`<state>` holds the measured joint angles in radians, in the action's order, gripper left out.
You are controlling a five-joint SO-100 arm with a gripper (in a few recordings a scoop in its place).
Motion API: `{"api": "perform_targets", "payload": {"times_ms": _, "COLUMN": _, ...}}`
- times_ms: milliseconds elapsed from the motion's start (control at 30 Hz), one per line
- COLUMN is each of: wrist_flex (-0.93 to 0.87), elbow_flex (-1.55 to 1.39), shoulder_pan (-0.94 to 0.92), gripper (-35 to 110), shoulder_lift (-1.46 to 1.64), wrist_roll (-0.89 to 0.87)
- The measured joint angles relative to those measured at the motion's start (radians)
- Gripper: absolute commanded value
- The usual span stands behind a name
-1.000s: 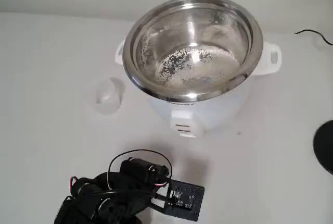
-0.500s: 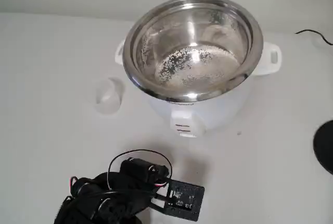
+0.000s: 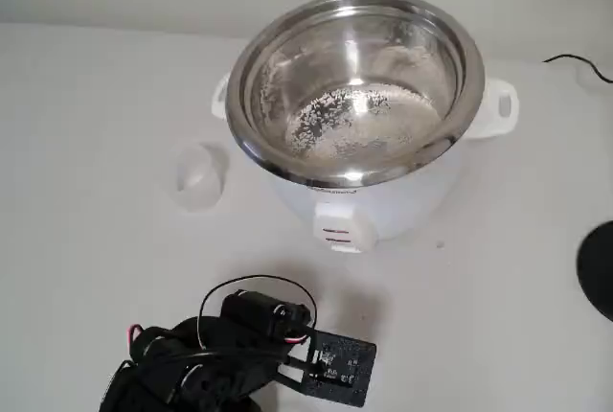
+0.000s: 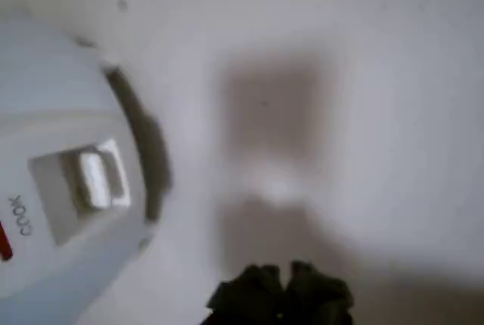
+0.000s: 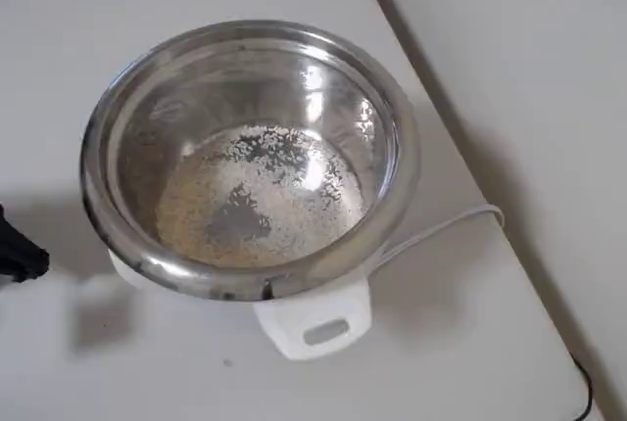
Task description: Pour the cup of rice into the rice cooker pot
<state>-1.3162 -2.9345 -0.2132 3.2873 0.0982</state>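
Cup (image 3: 199, 176) upright; rice (image 5: 257, 196) lines pot (image 5: 118, 235).

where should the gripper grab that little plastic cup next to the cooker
Take the cup by its side wall, just below the open rim. It stands upright on the table, apart from the rice cooker pot to its right in the fixed view. Probably come in from the arm's near side or the left, where the table is bare, with one finger on each side of the round wall.
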Motion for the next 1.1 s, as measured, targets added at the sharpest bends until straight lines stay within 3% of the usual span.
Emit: {"api": "perform_targets", "payload": {"times_ms": 1100, "wrist_flex": 0.0, "elbow_flex": 0.0, "shoulder_pan": 0.0, "gripper": 1, "shoulder_lift": 0.0, "wrist_roll": 0.0}}
